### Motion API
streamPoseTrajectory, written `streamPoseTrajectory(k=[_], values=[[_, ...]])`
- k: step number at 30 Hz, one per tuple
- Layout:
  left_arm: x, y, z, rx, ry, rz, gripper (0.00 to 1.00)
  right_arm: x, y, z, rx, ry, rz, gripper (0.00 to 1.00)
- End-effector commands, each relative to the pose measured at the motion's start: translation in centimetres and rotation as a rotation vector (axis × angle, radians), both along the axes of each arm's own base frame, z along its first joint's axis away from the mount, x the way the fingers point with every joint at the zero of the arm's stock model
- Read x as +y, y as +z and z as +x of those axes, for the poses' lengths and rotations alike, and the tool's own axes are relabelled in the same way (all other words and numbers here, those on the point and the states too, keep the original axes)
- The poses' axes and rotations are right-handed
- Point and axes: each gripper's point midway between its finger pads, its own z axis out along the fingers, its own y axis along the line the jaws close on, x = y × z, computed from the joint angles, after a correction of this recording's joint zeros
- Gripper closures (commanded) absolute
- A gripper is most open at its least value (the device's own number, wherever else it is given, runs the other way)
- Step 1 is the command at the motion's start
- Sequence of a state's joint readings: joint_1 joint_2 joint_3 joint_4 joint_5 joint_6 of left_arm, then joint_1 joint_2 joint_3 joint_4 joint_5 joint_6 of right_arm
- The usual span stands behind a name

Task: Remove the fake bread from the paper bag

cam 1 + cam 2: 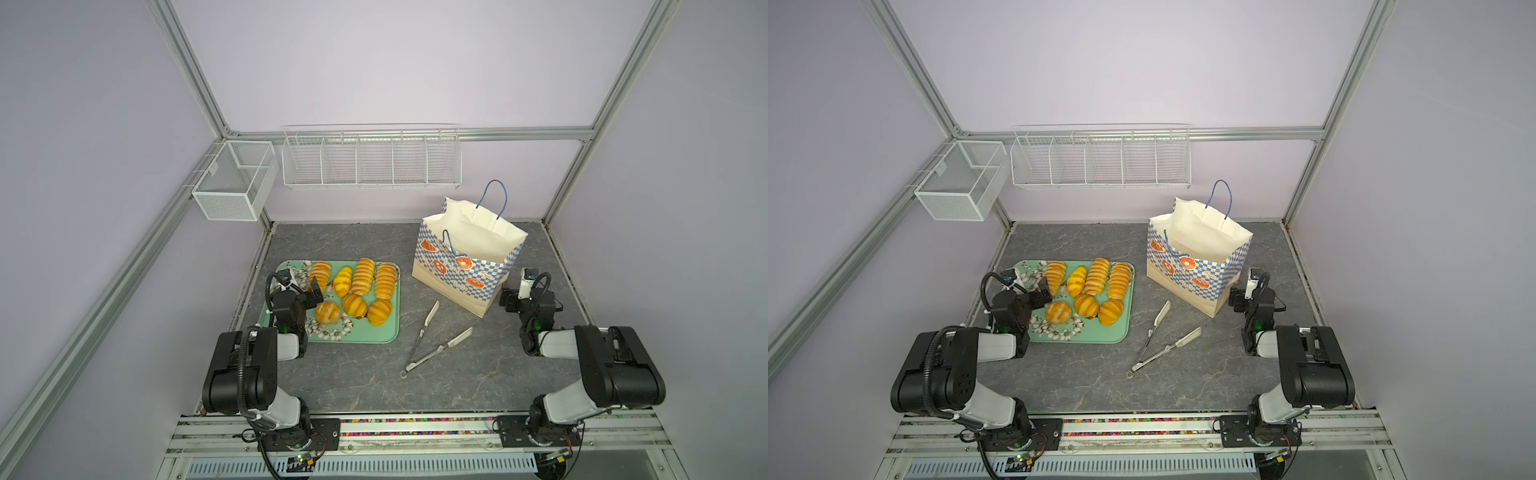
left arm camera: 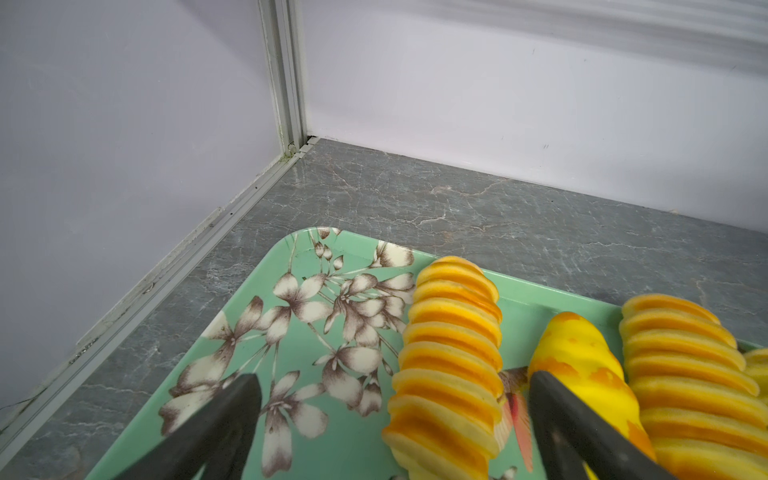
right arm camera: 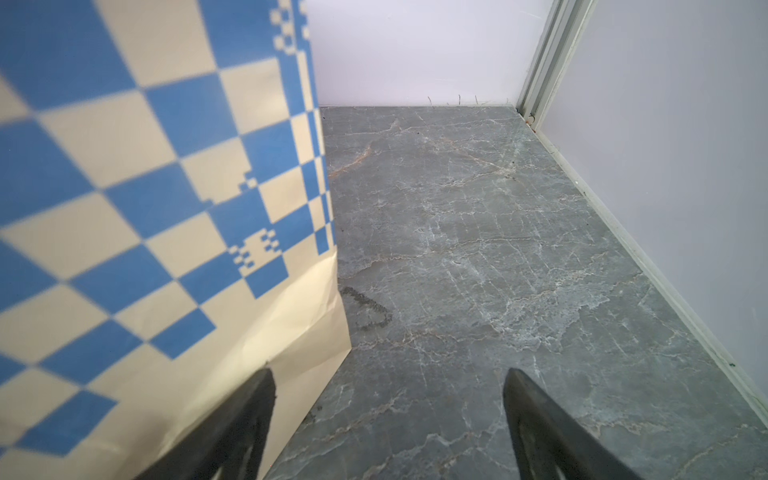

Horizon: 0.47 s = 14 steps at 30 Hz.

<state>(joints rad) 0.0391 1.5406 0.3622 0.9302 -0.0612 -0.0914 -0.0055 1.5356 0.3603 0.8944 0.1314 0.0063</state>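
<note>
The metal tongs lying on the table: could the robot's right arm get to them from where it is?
Probably yes. The tongs lie alone on bare table. The right gripper, open and empty, sits beside the paper bag, whose near corner it would likely have to pull back around.

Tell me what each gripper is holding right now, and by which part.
Nothing is held. The left gripper stands open by the fake bread on the tray; the right gripper stands open beside the paper bag.

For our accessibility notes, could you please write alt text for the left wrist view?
The open left gripper hangs over a green floral tray, framing a ribbed orange fake bread loaf. A yellow loaf and another ribbed loaf lie alongside.
</note>
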Motion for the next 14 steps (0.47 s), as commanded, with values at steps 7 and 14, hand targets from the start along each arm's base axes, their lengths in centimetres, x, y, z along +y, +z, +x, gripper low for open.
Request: streamPoseTrajectory(k=[7, 14], values=[[0.0, 0.3, 0.14, -0.015, -0.011, 0.022, 0.01, 0.05, 0.49, 0.38, -0.008, 0.003, -0.029, 0.12], [-0.03, 0.31, 0.15, -0.016, -0.012, 0.022, 0.01, 0.1, 0.51, 0.38, -0.008, 0.001, -0.033, 0.12]])
